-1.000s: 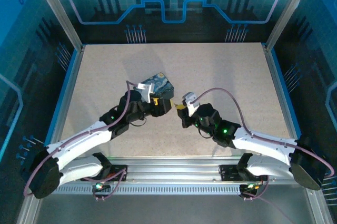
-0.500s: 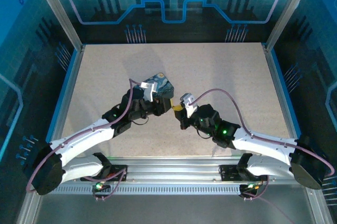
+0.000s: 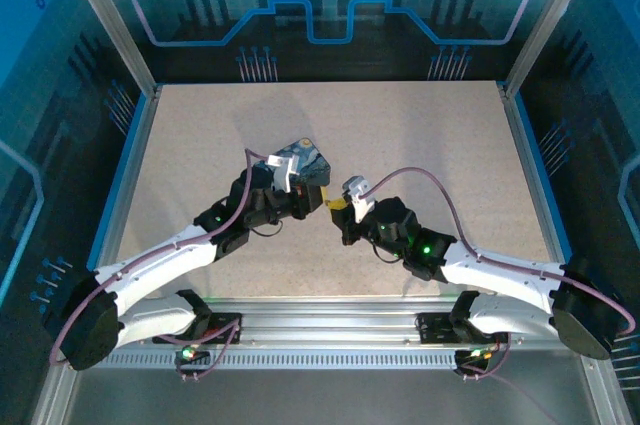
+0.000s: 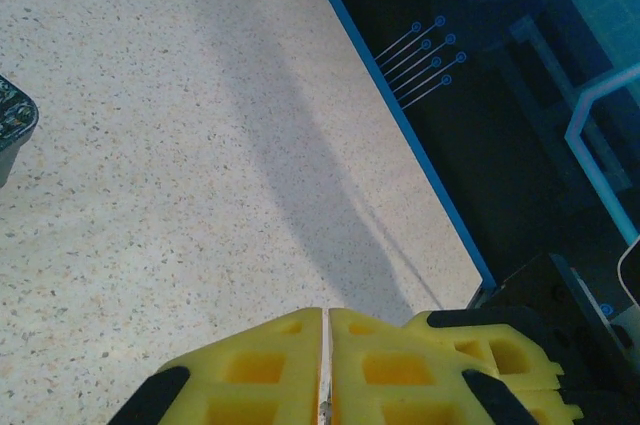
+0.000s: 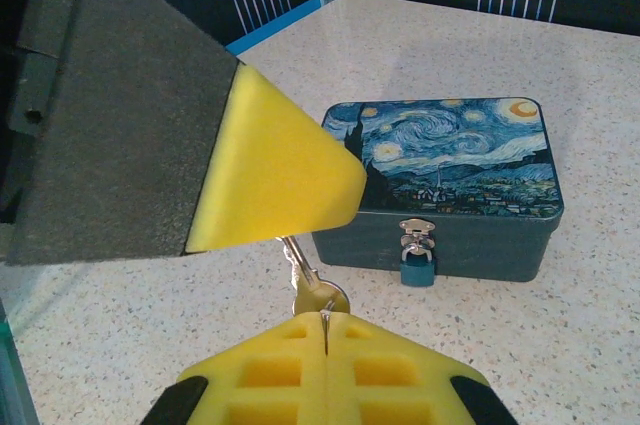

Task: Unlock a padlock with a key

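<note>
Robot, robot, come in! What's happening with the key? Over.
Right tool shut on key. Left tool closing near its other end. Padlock hangs on box front, untouched. Nothing between key and padlock.

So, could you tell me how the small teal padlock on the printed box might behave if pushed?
The small teal metal padlock hangs from the silvery hasp on the blue swirl-printed rectangular box, so it would probably swing or twist away. It looks tiny beside the box, so it is likely light and easily knocked aside.
</note>
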Motion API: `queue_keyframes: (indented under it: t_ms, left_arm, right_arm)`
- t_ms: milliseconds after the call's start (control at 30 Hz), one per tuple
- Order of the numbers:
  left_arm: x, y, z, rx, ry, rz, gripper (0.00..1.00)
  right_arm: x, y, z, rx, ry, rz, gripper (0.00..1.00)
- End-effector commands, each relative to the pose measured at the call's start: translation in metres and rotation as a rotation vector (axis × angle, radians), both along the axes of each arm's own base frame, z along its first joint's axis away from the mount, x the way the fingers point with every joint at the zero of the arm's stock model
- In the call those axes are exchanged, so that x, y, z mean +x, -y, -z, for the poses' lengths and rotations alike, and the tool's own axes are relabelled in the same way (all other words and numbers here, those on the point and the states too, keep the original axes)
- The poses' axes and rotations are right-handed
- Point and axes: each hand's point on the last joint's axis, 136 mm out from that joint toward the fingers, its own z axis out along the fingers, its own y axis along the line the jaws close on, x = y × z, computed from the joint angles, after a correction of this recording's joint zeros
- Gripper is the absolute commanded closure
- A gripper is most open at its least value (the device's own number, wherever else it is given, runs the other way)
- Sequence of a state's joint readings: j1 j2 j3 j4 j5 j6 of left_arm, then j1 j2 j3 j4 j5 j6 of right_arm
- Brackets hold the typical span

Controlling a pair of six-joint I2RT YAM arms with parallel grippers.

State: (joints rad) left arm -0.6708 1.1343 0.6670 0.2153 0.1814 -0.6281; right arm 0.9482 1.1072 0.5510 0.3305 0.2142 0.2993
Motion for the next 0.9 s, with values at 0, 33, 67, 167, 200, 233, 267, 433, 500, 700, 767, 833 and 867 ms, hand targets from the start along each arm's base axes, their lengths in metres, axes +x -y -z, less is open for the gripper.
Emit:
queue_keyframes:
  t_ms: [0, 33, 67, 167, 200, 233, 267, 433, 500, 700, 767, 833, 867]
  left_arm:
    - [-0.002, 0.007, -0.011, -0.022, 0.021, 0.03, 0.83]
    - [-0.002, 0.007, -0.012, -0.024, 0.023, 0.031, 0.81]
    - [-0.001, 0.007, -0.011, -0.023, 0.021, 0.03, 0.81]
    - [-0.002, 0.008, -0.01, -0.028, 0.018, 0.031, 0.81]
    - [-0.002, 0.008, -0.009, -0.027, 0.018, 0.033, 0.81]
    - [-0.002, 0.008, -0.009, -0.027, 0.018, 0.033, 0.81]
    - [-0.002, 0.008, -0.008, -0.026, 0.015, 0.035, 0.81]
    - [-0.002, 0.008, -0.009, -0.027, 0.02, 0.032, 0.87]
    - [-0.002, 0.007, -0.011, -0.026, 0.028, 0.029, 0.88]
    - [0.0, 0.003, -0.014, -0.019, 0.044, 0.006, 0.88]
    - [0.0, 0.003, -0.014, -0.019, 0.045, 0.008, 0.88]
    - [0.0, 0.003, -0.015, -0.02, 0.045, 0.009, 0.88]
    - [0.0, 0.004, -0.015, -0.019, 0.042, 0.01, 0.89]
  right_arm:
    - [0.0, -0.011, -0.024, 0.072, 0.015, -0.019, 1.0]
    - [0.0, -0.011, -0.025, 0.072, 0.013, -0.019, 1.0]
    - [0.0, -0.011, -0.025, 0.071, 0.011, -0.017, 1.0]
    - [0.001, -0.012, -0.025, 0.066, 0.01, -0.012, 1.0]
    - [0.002, -0.012, -0.026, 0.067, 0.009, -0.009, 1.0]
    - [0.002, -0.012, -0.026, 0.066, 0.01, -0.009, 1.0]
    - [0.003, -0.012, -0.026, 0.067, 0.009, -0.008, 1.0]
    - [0.003, -0.012, -0.025, 0.065, 0.006, -0.009, 1.0]
    - [0.003, -0.011, -0.024, 0.062, 0.002, -0.002, 1.0]
    - [0.003, -0.005, -0.016, 0.053, -0.018, 0.016, 1.0]
    - [0.003, -0.004, -0.014, 0.054, -0.023, 0.017, 1.0]
    - [0.003, -0.004, -0.014, 0.059, -0.025, 0.018, 1.0]
    - [0.003, -0.004, -0.014, 0.062, -0.025, 0.017, 1.0]
